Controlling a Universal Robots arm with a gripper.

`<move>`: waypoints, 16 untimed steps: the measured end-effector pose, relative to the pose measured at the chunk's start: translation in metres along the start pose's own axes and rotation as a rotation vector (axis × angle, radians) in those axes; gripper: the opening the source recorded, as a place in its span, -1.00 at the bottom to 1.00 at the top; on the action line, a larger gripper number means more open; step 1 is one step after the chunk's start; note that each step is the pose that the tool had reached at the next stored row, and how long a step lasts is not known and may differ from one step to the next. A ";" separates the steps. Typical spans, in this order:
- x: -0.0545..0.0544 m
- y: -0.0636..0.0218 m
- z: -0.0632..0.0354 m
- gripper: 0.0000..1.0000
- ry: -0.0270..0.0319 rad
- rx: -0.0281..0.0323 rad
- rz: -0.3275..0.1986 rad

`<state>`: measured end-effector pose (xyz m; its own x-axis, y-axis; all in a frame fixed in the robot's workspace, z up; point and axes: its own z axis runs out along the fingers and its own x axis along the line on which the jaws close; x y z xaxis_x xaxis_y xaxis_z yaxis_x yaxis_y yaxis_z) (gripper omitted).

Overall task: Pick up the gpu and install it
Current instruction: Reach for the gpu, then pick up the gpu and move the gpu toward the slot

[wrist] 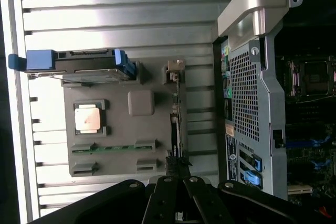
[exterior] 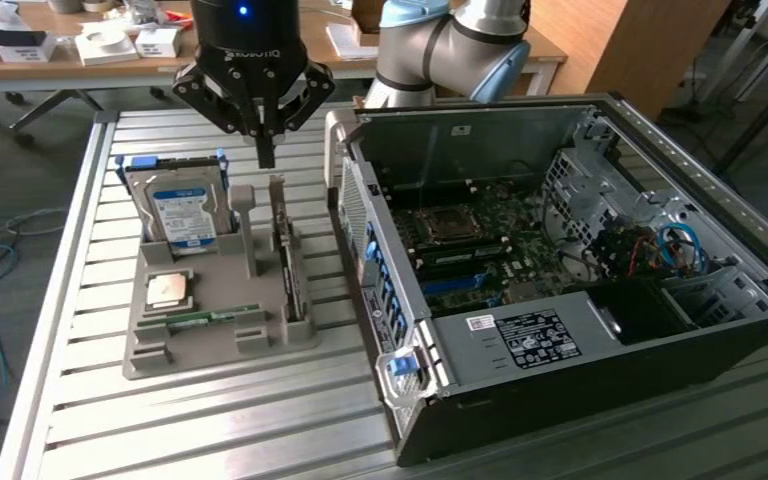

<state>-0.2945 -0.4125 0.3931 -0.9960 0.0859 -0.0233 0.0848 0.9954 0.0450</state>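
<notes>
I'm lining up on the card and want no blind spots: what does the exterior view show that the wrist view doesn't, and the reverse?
Exterior view: the shut fingers hanging over the card, not gripping it, and the power supply inside the case. Wrist view: the card's thin edge seen from straight above, and the case's perforated panel face-on. Both: the card, the hard drive, the gray tray, the case.
</notes>
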 end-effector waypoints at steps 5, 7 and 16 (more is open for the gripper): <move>0.000 0.0000 0.0000 -0.79 -0.0001 0.0000 0.000; 0.000 0.0000 0.0000 -0.79 0.0000 0.0000 0.000; 0.000 0.0000 0.0000 -0.79 -0.0001 -0.0001 0.000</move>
<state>-0.2945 -0.4125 0.3931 -0.9960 0.0859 -0.0233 0.0848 0.9954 0.0451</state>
